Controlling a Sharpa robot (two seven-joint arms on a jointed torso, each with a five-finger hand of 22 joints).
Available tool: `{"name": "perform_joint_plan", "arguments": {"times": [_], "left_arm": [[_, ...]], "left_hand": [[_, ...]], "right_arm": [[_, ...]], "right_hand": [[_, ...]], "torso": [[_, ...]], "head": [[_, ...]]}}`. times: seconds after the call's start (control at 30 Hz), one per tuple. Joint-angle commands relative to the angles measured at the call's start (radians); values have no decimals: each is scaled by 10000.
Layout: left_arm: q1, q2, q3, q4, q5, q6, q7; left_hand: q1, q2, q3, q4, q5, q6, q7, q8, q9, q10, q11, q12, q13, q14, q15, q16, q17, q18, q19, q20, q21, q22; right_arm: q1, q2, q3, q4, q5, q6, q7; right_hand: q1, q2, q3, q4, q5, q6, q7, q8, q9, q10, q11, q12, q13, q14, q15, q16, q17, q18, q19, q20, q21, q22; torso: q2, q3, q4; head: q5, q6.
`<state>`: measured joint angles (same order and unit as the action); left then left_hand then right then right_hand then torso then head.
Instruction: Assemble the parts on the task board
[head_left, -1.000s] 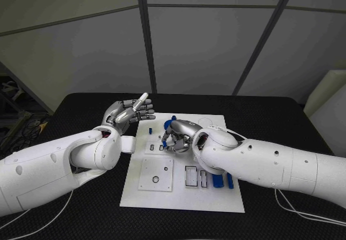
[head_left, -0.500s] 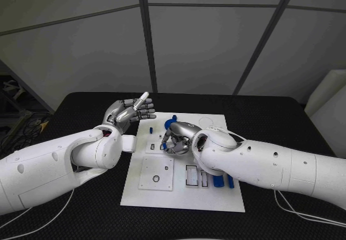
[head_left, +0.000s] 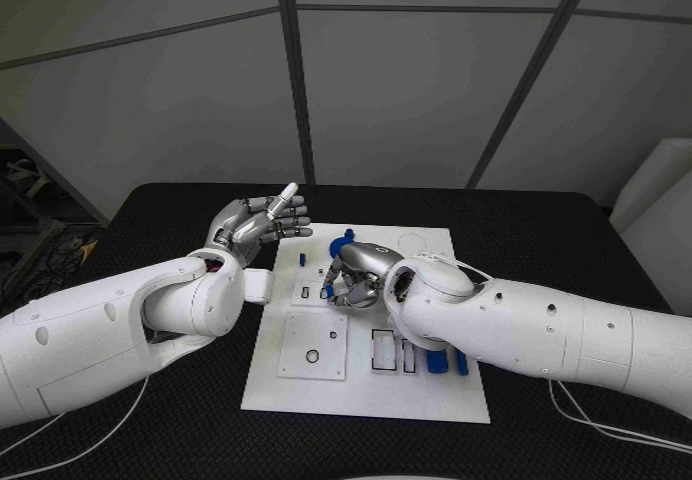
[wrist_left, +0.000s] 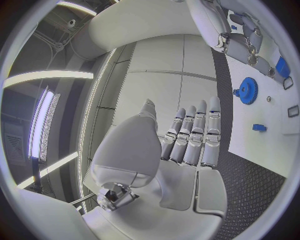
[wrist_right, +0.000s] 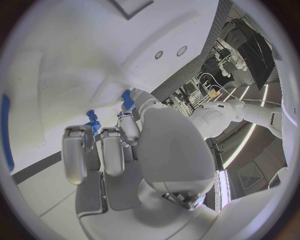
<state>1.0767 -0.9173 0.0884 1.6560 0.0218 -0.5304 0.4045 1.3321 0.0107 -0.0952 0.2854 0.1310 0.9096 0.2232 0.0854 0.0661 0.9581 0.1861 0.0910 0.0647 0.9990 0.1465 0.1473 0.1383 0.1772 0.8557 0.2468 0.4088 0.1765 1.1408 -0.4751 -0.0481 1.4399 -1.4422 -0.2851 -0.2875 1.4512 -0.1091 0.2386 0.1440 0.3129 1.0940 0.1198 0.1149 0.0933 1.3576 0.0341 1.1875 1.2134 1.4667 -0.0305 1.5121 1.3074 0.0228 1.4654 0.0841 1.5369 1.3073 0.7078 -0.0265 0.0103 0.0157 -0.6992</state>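
Note:
The white task board (head_left: 368, 400) lies in the middle of the black table. My right hand (head_left: 361, 272) hovers low over the board's upper middle with its fingers curled in, pinching a small blue part (head_left: 330, 290) between thumb and fingers (wrist_right: 113, 150); the same blue part (wrist_right: 128, 99) shows at the fingertips in the right wrist view. Just beyond that hand a blue gear (head_left: 339, 243) sits on the board. My left hand (head_left: 260, 222) is raised off the board's far left corner, fingers straight and holding nothing (wrist_left: 190, 132).
A small blue peg (head_left: 302, 260) stands near the board's left edge. Two long blue pieces (head_left: 460, 360) lie by the right edge, partly under my right forearm. A square plate with holes (head_left: 313, 348) and rectangular slots (head_left: 382, 352) occupy the near half.
My right hand has edged slightly toward the near side with the blue part still in its fingers. The left hand has stayed where it was.

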Motion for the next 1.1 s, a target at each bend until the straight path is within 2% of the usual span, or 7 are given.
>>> {"name": "perform_joint_plan", "arguments": {"times": [0.03,1.1], "left_arm": [[18,9,9,2,-62,119,66],[17,21,8,-9,-62,143,33]], "left_hand": [[119,-20,-47,-4,-62,61,6,-52,-1,-5,5,-69,-4,-89,6,-58,14,43,-33,45,-34,-15],[119,-20,-47,-4,-62,61,6,-52,-1,-5,5,-69,-4,-89,6,-58,14,43,-33,45,-34,-15]], "right_arm": [[-19,-14,-20,-6,-173,163,-133],[-64,-84,-20,63,-591,173,-546]], "right_hand": [[-74,24,12,-5,-58,-39,16,-8,-10,-81,14,-41,-9,791,-16,3,1453,-70,545,-28,25,2035],[-124,-20,27,-16,-17,-115,45,-49,-25,-112,37,-80,-31,787,2,-7,1439,-67,536,-15,19,2026]], "torso": [[2,1,-2],[2,4,-10]], "head": [[13,-7],[-7,-47]]}}
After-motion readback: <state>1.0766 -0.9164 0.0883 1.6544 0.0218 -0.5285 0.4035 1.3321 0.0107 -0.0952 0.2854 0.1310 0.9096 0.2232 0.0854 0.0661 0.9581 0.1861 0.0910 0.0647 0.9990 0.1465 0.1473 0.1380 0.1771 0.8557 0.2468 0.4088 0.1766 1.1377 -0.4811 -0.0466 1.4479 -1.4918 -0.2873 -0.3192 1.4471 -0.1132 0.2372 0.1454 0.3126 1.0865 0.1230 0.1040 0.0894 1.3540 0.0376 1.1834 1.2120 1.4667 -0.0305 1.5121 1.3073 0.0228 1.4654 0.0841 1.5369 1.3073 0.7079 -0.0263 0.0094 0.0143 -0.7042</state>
